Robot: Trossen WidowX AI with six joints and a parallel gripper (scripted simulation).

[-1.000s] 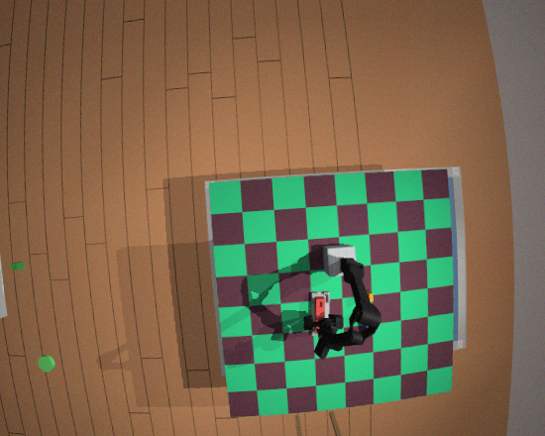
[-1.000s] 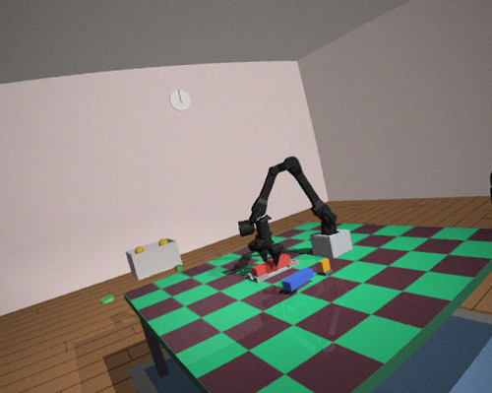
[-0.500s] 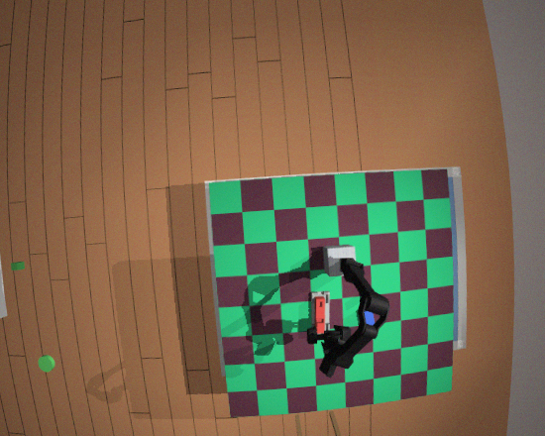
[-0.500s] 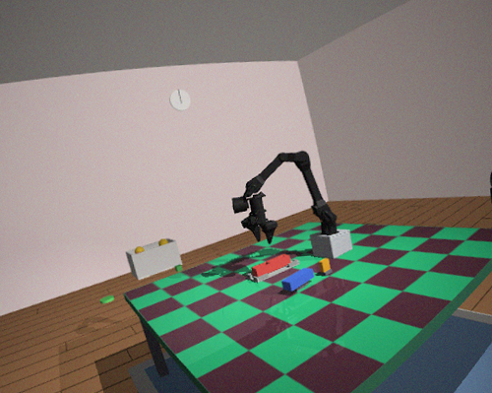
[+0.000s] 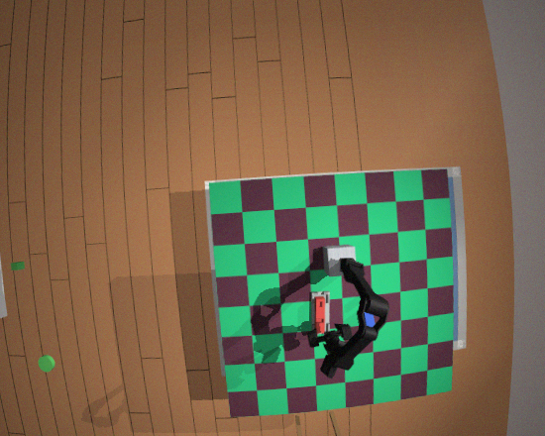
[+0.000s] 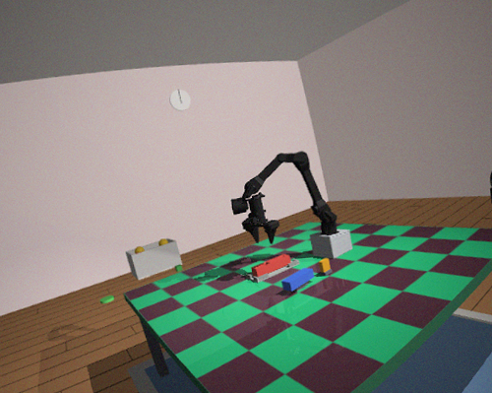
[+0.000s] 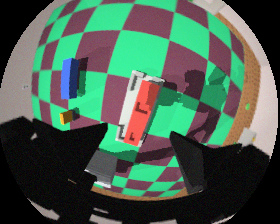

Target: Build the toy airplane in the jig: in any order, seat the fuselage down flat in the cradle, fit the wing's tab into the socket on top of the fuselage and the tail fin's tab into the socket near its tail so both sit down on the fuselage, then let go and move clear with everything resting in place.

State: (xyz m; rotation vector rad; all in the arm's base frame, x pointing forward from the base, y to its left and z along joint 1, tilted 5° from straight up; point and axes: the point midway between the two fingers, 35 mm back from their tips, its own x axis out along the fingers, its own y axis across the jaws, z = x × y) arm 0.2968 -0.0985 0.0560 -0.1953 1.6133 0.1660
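Exterior view: gripper point(image 5: 329, 337) point(image 6: 263, 243) point(image 7: 139, 130) is above the grey jig point(image 5: 327, 312) point(image 6: 262, 277) point(image 7: 128, 107), fingers wide apart, nothing between them. The red fuselage point(image 5: 320, 315) point(image 6: 271, 266) point(image 7: 141, 112) lies lengthwise in the jig's cradle. In the wrist view it sits toward one long side of the jig, w/ more of the grey showing along the other; whether it is fully flat cannot be confirmed.

Blue block, prob. the wing point(image 5: 370, 319) point(image 6: 298, 279) point(image 7: 69, 79), rests on the checkered table point(image 5: 438, 379) point(image 6: 333, 362) point(image 7: 145, 47) beside the jig, apart from it, its long side roughly parallel to the jig's. Orange piece, prob. the tail fin point(image 6: 324, 265) point(image 7: 66, 117), is on the same side of the jig, nearer the arm's base point(image 5: 339, 254) point(image 6: 331, 244). Neither is fitted.

Step in hand: fuselage placement, apparently done; changeover to the next part. Approx. one of three parts placed.

Next move: verify fuselage seating, then shift to the blue or orange part (either order OK), align fingers across its narrow width, descend, grip. Keep the tab unobstructed for insertion.

Caution: low travel over the jig could knock the fuselage. An off-centre grip may tilt the part, i.e. tab misses the socket.
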